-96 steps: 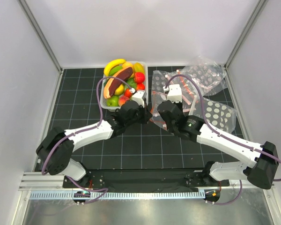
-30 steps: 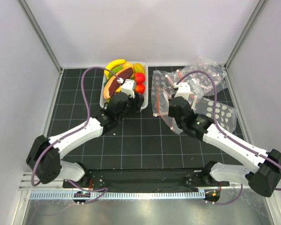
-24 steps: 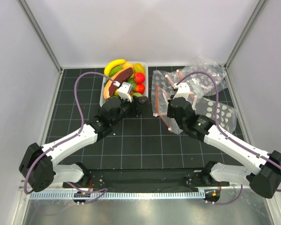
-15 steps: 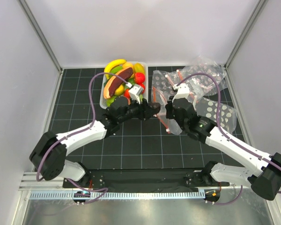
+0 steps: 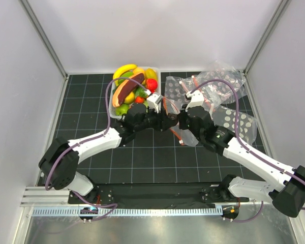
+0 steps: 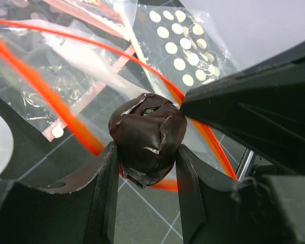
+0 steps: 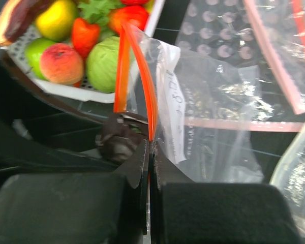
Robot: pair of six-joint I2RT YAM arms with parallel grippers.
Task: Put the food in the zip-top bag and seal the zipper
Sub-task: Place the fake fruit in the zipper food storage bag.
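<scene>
My left gripper (image 5: 167,118) is shut on a dark brown-purple food piece (image 6: 147,136) and holds it at the open mouth of the zip-top bag (image 5: 174,94). My right gripper (image 5: 181,122) is shut on one lip of the bag's orange-red zipper (image 7: 142,76), and the other lip bows away from it. The brown piece also shows in the right wrist view (image 7: 117,140), just left of the pinched strip. In the left wrist view the left gripper (image 6: 146,170) has the zipper (image 6: 51,104) looping behind the piece. The rest of the food (image 5: 130,85) lies in the white tub (image 5: 112,105).
More clear dotted bags lie at the back right (image 5: 224,80) and right (image 5: 240,124). The white tub (image 7: 99,94) with green, red and yellow food is close to the left of the bag mouth. Grey walls enclose the black gridded mat (image 5: 142,162).
My left gripper has lifted the brown piece from the tub and moved right to the bag mouth. My right gripper has kept its hold on the zipper, shifting slightly.
</scene>
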